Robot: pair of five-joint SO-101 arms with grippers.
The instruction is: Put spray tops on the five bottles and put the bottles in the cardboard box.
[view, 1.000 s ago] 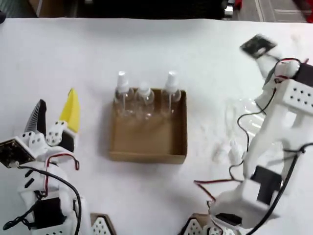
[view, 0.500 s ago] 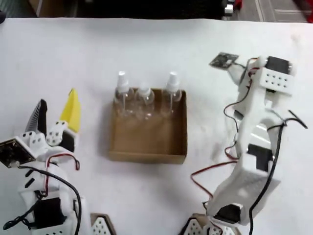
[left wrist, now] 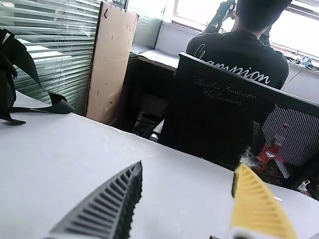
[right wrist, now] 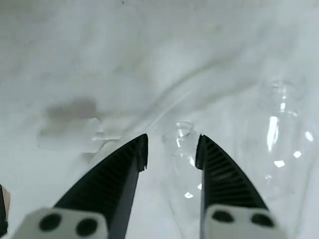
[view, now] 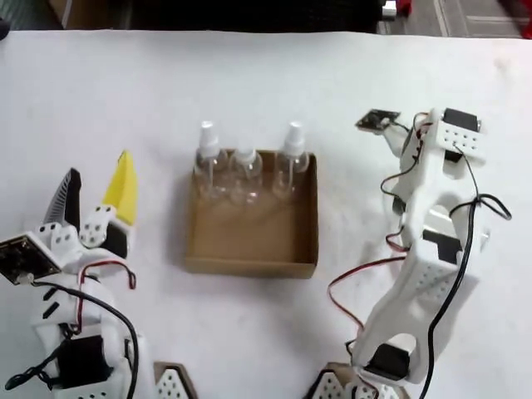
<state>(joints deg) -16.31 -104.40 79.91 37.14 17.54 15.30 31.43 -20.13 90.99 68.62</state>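
The cardboard box (view: 249, 264) sits mid-table. Three clear bottles with white spray tops (view: 209, 162) (view: 246, 170) (view: 291, 158) stand along its back wall. My right arm (view: 432, 208) is folded down over the table to the right of the box. My right gripper (right wrist: 172, 147) is open and low over the white cloth, its fingers on either side of a clear uncapped bottle (right wrist: 187, 149) lying there. A second uncapped bottle (right wrist: 281, 124) lies beside it. One loose spray top (right wrist: 75, 134) rests on the cloth nearby. My left gripper (view: 93, 187) (left wrist: 189, 172) is open and empty, left of the box.
The white cloth (view: 125, 91) covers the whole table. Its far edge (view: 249, 32) meets a dark floor, with a black chair (left wrist: 219, 124) behind it. The front half of the box floor (view: 249, 237) is bare. Red and black cables (view: 357, 278) trail from the right arm.
The right arm has swung in toward the box and folded down over the loose bottles, hiding them in the high view. The left arm has not moved.
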